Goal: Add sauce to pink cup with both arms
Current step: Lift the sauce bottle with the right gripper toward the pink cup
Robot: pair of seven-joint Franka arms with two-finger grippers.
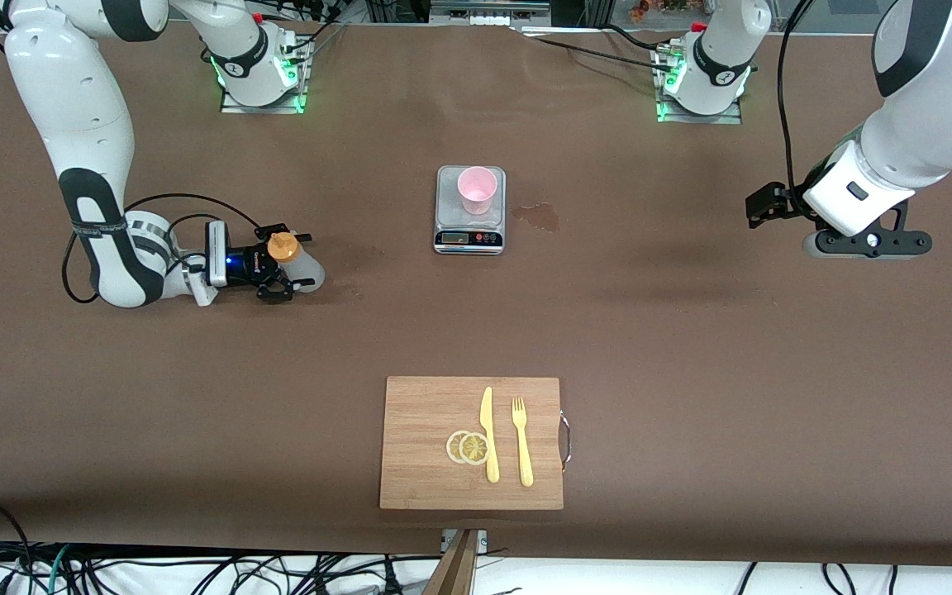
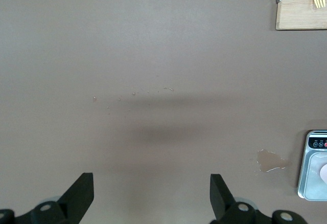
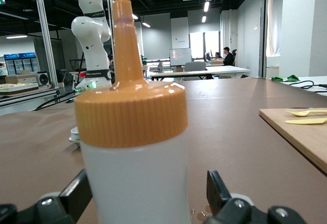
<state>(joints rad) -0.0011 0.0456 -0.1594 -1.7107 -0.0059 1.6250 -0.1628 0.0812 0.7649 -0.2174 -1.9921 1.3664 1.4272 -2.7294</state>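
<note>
Both grippers are wide open, right gripper (image 1: 281, 266) straddling the sauce (image 1: 292, 254) standing toward its table end, so it's grab time: squeeze, carry to the pink cup (image 1: 477, 190) on the scale (image 1: 469, 238) while left gripper (image 1: 867, 241) waits.

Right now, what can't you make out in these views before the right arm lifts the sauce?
- Sauce fill level: bottle opaque, base cut off in right wrist view.
- Scale display: too small in front view.
- Pink cup contents: inside not distinguishable in front view; left wrist view crops it.
</note>
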